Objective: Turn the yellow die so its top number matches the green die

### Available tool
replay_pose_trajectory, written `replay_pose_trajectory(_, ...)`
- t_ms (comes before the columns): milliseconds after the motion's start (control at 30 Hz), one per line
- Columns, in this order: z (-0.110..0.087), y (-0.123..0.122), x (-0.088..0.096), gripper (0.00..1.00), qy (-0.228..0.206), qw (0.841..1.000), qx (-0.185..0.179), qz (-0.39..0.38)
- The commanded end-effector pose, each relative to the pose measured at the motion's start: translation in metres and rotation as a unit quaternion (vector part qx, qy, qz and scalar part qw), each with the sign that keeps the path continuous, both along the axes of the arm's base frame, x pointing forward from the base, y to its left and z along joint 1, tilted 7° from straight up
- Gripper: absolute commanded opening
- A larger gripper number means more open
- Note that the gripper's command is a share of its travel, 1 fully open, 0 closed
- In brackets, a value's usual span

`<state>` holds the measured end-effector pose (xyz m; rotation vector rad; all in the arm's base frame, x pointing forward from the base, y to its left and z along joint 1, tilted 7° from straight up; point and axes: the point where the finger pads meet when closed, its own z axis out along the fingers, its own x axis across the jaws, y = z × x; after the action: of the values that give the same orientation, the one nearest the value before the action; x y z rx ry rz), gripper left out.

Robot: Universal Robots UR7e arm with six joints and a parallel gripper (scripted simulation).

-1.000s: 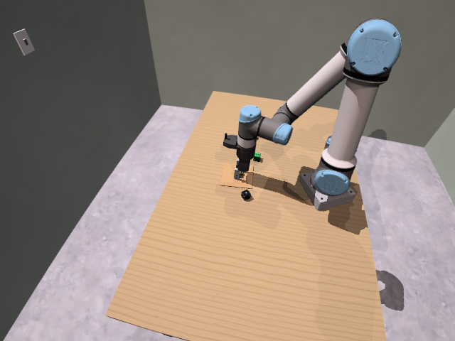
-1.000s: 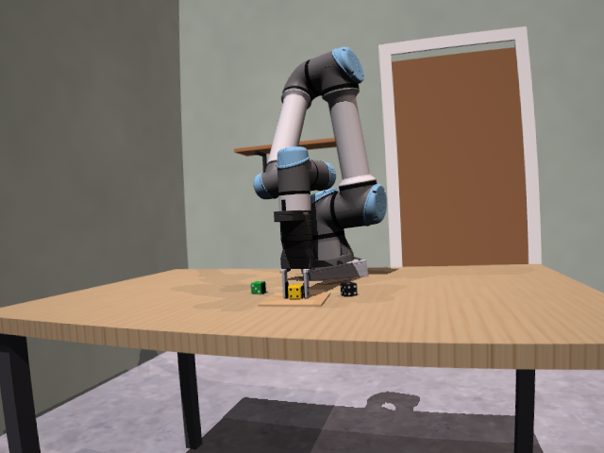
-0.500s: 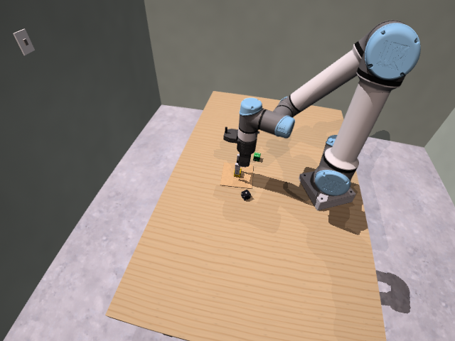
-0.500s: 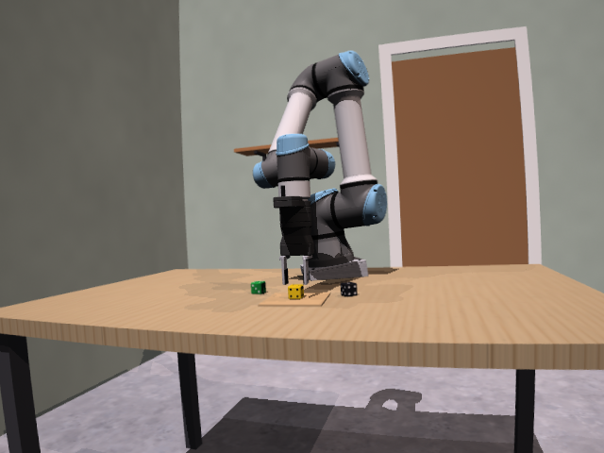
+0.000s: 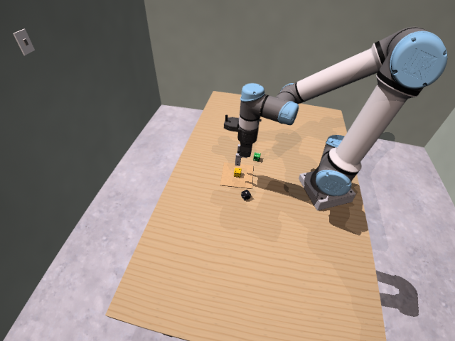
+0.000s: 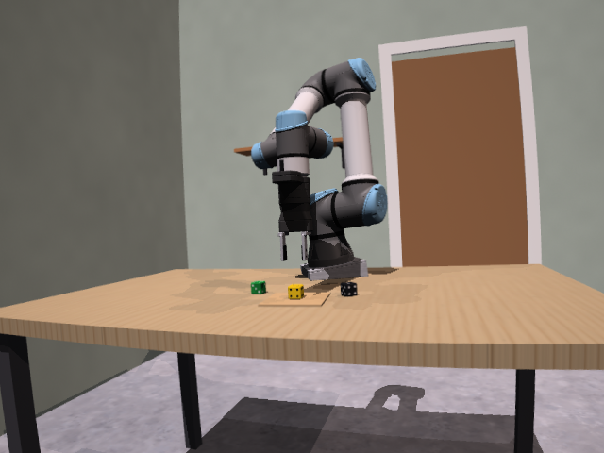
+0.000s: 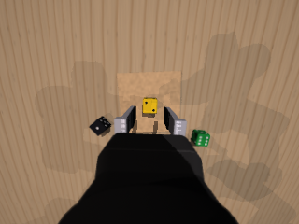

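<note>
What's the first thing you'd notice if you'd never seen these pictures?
The big robot arm bending over the wooden table, its open gripper hanging empty in the air. Right beneath it a bright yellow die sits on a thin mat, with a green die and a black die either side.

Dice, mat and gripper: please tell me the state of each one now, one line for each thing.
Gripper: open, holding nothing, raised above the yellow die.
Yellow die: flat on the mat, two dots on top.
Green die: flat on the table, off the mat.
Black die: flat on the table, off the mat.
Mat: flat on the table.
</note>
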<state>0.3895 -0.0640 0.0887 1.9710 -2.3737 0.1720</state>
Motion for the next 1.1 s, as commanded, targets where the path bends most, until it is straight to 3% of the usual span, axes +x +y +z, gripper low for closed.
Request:
replay_pose_trajectory(0, 0.0045, 0.0005, -0.0003, 0.87, 0.001, 1.0, 0.0, 0.0)
replay_pose_trajectory(33, 0.0045, 0.0005, -0.0003, 1.0, 0.001, 1.0, 0.0, 0.0)
replay_pose_trajectory(1067, 0.0044, 0.0008, 0.0004, 1.0, 0.003, 1.0, 0.0, 0.02)
